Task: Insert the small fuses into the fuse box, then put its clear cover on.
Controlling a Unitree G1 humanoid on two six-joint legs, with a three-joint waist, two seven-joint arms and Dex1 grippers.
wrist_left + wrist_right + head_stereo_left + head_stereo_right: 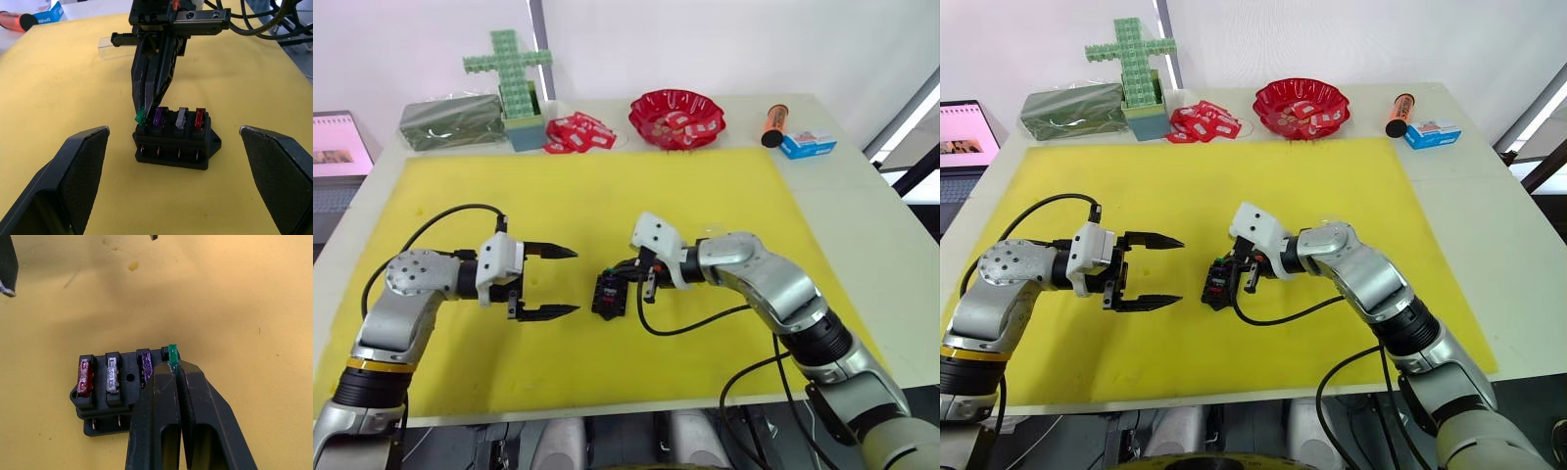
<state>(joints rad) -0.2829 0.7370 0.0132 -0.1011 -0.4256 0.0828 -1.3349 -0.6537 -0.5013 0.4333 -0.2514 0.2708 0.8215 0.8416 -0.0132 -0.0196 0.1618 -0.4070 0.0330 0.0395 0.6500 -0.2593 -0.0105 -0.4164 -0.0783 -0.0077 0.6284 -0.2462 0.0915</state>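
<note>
Head views: fuse box point(610, 293) sits mid yellow mat point(607, 196) on the tabletop point(862, 225); right gripper point(649, 277) is down on it from the right; left gripper point(553, 282) hovers just beside it on the left, fingers wide apart, holding nothing; green brick cross point(509, 69), red bowl point(676, 117) and red-and-white packets point(578, 131) lie well apart at the far edge — not in play.

Left wrist view: four slots in a row; red fuse point(199, 118), grey fuse point(181, 117) and purple fuse point(157, 116) look seated; green fuse point(141, 117) is at the end slot, tilted, pinched by the right fingers point(151, 83); clear cover point(117, 48) lies on the mat behind the box, apart from it, untouched.

Right wrist view: fingers together, clamped on the green fuse, its tip poking out above them at the last slot; I can't tell whether the blades have entered.

Status as I read it — three of four in; fourth needs squaring up and pressing home; then the cover, not yet started.
</note>
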